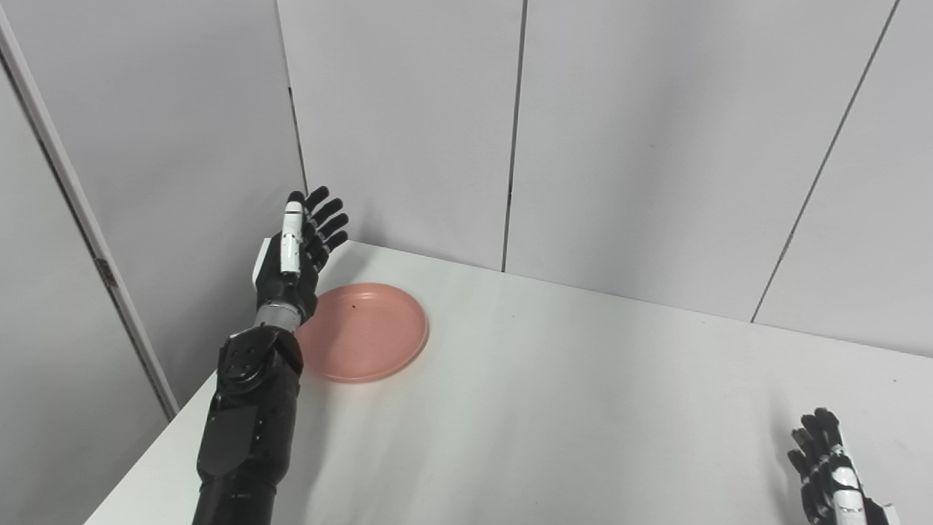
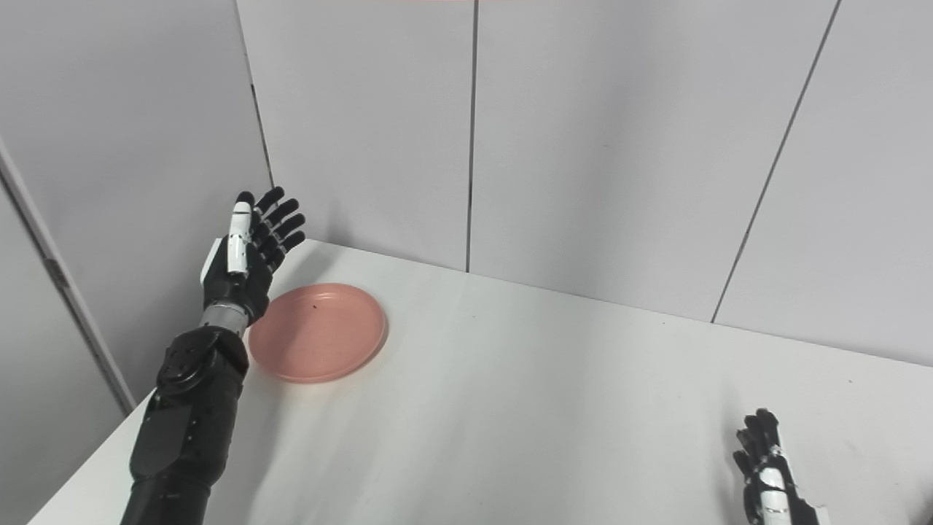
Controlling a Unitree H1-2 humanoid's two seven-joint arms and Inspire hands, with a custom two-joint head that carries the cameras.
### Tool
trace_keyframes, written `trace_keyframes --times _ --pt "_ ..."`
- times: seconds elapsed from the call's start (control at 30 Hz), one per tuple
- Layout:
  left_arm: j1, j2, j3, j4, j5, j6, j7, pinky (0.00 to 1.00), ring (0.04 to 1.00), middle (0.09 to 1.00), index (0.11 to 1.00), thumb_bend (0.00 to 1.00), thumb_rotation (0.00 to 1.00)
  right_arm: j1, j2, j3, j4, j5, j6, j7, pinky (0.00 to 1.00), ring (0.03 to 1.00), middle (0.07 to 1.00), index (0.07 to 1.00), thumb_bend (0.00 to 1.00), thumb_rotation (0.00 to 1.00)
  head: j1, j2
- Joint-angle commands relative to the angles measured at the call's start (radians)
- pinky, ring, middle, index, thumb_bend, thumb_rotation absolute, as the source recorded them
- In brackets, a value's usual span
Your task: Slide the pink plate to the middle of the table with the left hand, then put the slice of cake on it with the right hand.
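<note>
The pink plate (image 1: 363,332) lies flat near the table's far left corner, with nothing on it but a tiny dark speck. My left hand (image 1: 297,251) is raised at the plate's left edge, fingers straight and spread, open and holding nothing. It hovers above the table rather than touching the plate. My right hand (image 1: 831,467) rests low at the bottom right, fingers loosely extended and apart, empty. No slice of cake shows in either view.
The white table (image 1: 583,408) stretches between the plate and my right hand. Grey wall panels (image 1: 619,146) close off the back and left side. The table's left edge (image 1: 157,445) runs beside my left forearm.
</note>
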Motion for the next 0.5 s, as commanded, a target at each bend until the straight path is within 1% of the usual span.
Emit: trace_keyframes --times 0.0,0.17,0.27,0.37,0.47 --pt "-0.063 0.036 0.009 -0.003 -0.005 -0.049 0.007 0.85 0.850 0.853 0.840 0.43 1.00 0.065 -0.012 -0.009 0.063 -0.002 0.002 0.007 1.00 0.991 0.989 0.998 0.36 1.00 0.003 0.000" --pt "-0.080 0.067 0.027 0.073 -0.023 -0.077 -0.007 0.88 0.862 0.856 0.843 0.42 1.00 0.065 -0.018 -0.008 0.065 0.004 0.001 0.014 1.00 1.000 0.998 1.000 0.36 1.00 0.007 0.002" --pt "-0.085 0.078 0.038 0.099 -0.032 -0.081 -0.001 0.87 0.855 0.849 0.836 0.41 1.00 0.063 -0.019 -0.009 0.072 0.006 -0.006 0.014 1.00 1.000 1.000 1.000 0.36 1.00 0.008 0.003" --pt "-0.090 0.085 0.049 0.118 -0.035 -0.084 0.007 0.86 0.850 0.843 0.830 0.41 1.00 0.066 -0.021 -0.008 0.063 0.010 0.005 0.013 1.00 1.000 1.000 1.000 0.36 1.00 0.008 0.006" --pt "-0.094 0.094 0.060 0.140 -0.045 -0.091 0.000 0.88 0.860 0.858 0.844 0.40 1.00 0.066 -0.024 -0.008 0.064 0.011 0.003 0.015 1.00 1.000 1.000 1.000 0.37 1.00 0.010 0.006"
